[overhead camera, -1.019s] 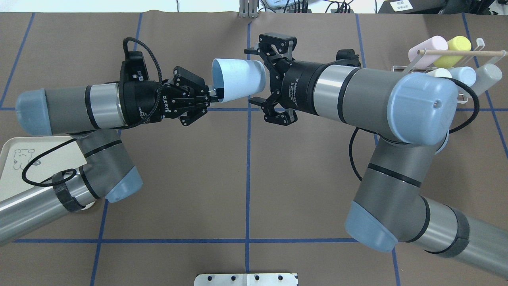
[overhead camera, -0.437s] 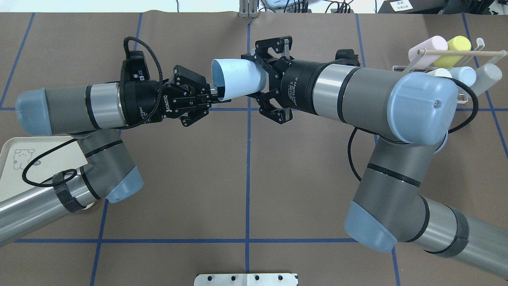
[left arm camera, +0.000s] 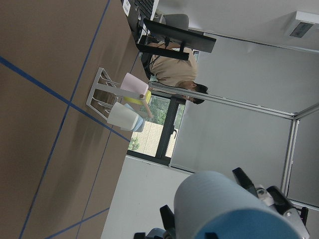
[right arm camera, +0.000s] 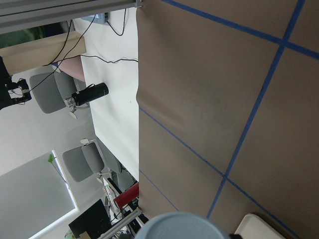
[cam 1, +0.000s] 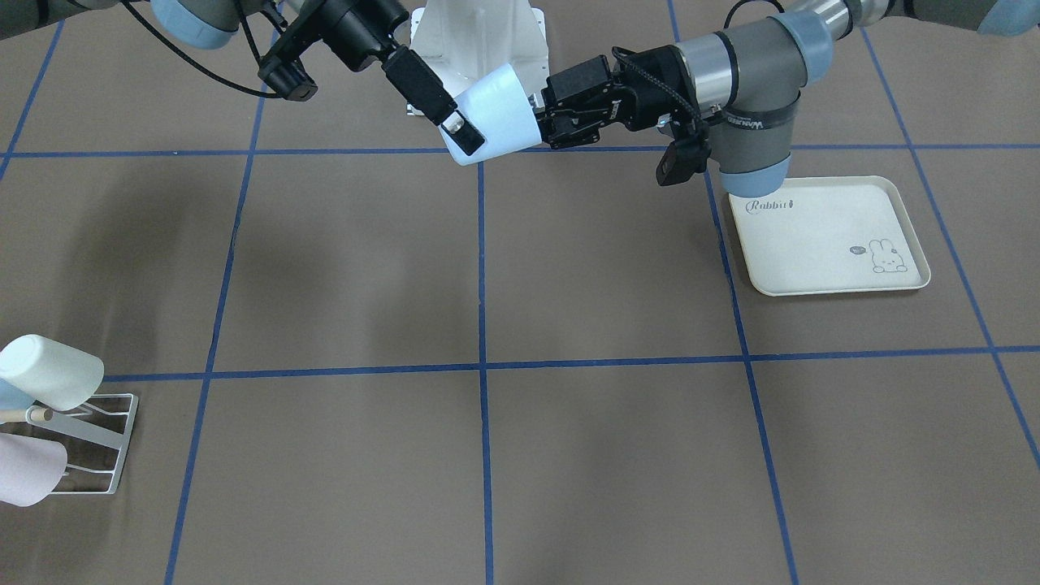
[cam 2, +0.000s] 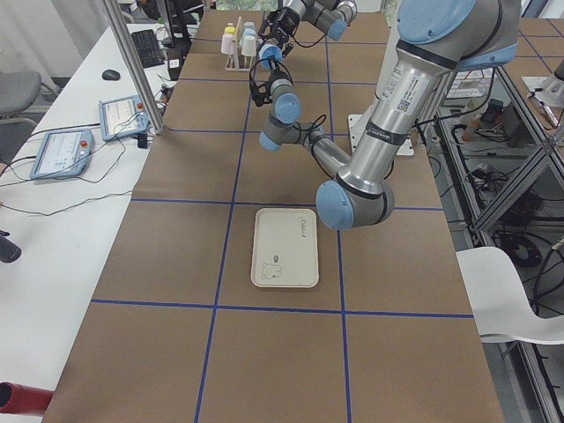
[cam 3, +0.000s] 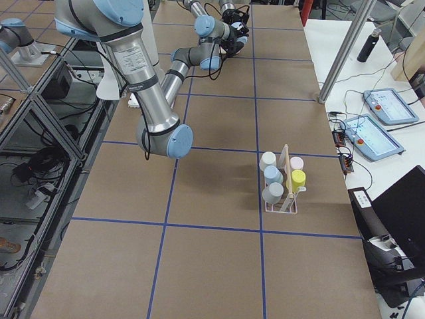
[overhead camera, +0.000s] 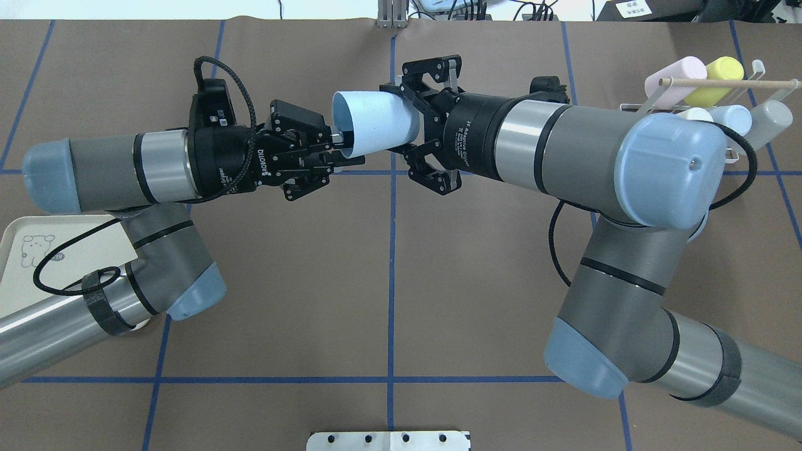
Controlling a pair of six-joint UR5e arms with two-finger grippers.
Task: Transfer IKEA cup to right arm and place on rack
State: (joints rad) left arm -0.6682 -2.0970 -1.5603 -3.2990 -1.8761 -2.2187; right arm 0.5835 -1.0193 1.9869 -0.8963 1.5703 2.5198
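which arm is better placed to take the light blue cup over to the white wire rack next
The right. Its gripper is closed around the base of the light blue plastic cup, and the white wire rack stands on its side of the table. The left gripper is letting go of the rim, far from it.

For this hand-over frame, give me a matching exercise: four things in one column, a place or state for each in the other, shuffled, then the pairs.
Things:
1. light blue cup
2. right gripper
3. rabbit-print tray
4. rack

Places or states:
A. lying flat on the table with nothing on it
B. closed around the cup's base end
C. held in the air between both grippers
D. already carrying several cups

Pairs: 1-C, 2-B, 3-A, 4-D
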